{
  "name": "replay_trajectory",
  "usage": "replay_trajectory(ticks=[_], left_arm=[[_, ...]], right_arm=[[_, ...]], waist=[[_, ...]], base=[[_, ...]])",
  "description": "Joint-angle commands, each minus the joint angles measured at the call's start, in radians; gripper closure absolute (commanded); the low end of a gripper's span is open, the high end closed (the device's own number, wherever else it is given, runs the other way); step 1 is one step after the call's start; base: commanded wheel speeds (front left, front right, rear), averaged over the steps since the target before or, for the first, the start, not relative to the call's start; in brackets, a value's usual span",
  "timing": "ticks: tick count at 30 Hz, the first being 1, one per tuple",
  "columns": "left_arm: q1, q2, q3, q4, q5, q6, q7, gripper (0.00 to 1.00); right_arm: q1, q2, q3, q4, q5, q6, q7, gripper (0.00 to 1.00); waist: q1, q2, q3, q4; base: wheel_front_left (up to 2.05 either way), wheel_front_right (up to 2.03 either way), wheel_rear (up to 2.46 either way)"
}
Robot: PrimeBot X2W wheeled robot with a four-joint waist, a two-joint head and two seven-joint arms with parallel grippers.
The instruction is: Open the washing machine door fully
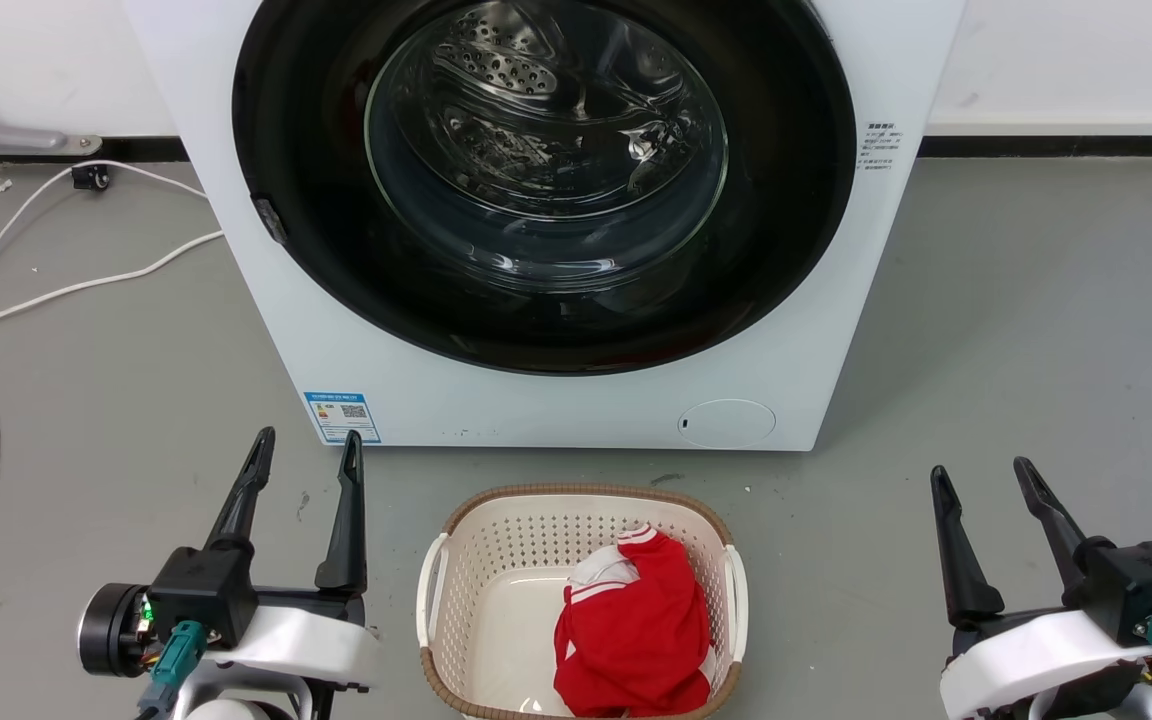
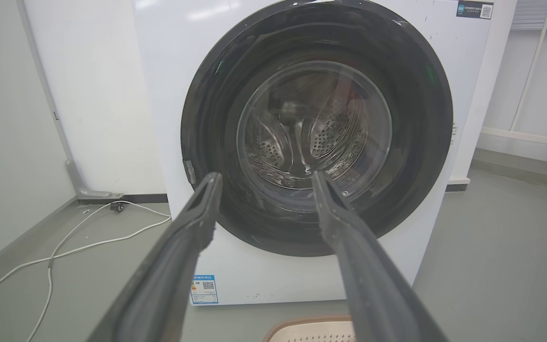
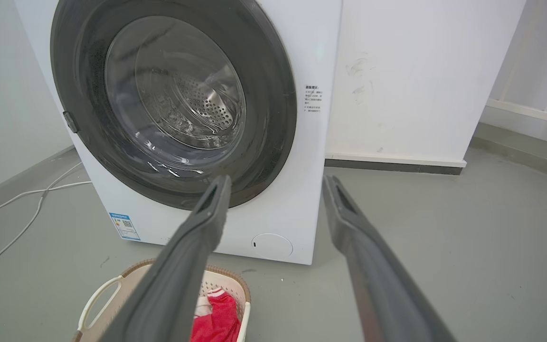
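washing machine door [image 1: 546, 170] closed — left hand [image 1: 308, 436] and right hand [image 1: 981, 467] both spread, empty.

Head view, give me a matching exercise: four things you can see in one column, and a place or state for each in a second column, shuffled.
Column one
1. washing machine door
2. red garment
3. white cable
4. left tool

Column two
A. lying in the basket
B. open, holding nothing
C. shut
D. trailing over the floor

Pairs: 1-C, 2-A, 3-D, 4-B
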Motion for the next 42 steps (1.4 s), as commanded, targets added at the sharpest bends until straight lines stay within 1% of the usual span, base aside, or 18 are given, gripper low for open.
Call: replay_trajectory(ticks=[1,15,38,39,40,41,42], left_arm=[[0.01,-0.003,0.002,-0.007,0.018,0.001,-0.01,0.0],[0.025,-0.029,0.032,-0.003,0.1,-0.006,-0.034,0.0],[0.024,-0.052,0.068,0.017,0.104,-0.032,-0.032,0.0],[0.024,-0.053,0.069,0.017,0.103,-0.034,-0.032,0.0],[0.025,-0.054,0.069,0.017,0.103,-0.034,-0.032,0.0],[0.025,-0.055,0.071,0.018,0.103,-0.035,-0.032,0.0],[0.025,-0.056,0.072,0.019,0.103,-0.036,-0.032,0.0]], right_arm=[[0.012,0.004,-0.001,-0.01,-0.019,0.0,-0.007,0.0],[0.019,0.005,-0.012,-0.013,-0.072,0.0,-0.017,0.0],[0.01,0.005,-0.019,0.022,-0.035,0.0,-0.012,0.0],[0.01,0.005,-0.021,0.024,-0.026,0.0,-0.011,0.13],[0.01,0.005,-0.021,0.024,-0.021,0.0,-0.014,0.73],[0.009,0.005,-0.021,0.025,-0.014,0.0,-0.019,0.93],[0.01,0.005,-0.021,0.028,-0.004,0.0,-0.02,1.0]], waist=[[0.0,0.0,0.0,0.0],[0.0,0.0,-0.004,0.002],[0.0,0.0,0.0,0.002],[0.0,0.0,0.0,0.002],[0.0,0.0,0.0,0.002],[0.0,0.0,0.0,0.002],[0.0,0.0,0.0,0.002]], base=[[0.0,0.0,0.0],[0.0,0.0,0.0],[0.0,0.0,0.0],[0.0,0.0,0.0],[0.0,0.0,0.0],[0.0,0.0,0.0],[0.0,0.0,0.0]])
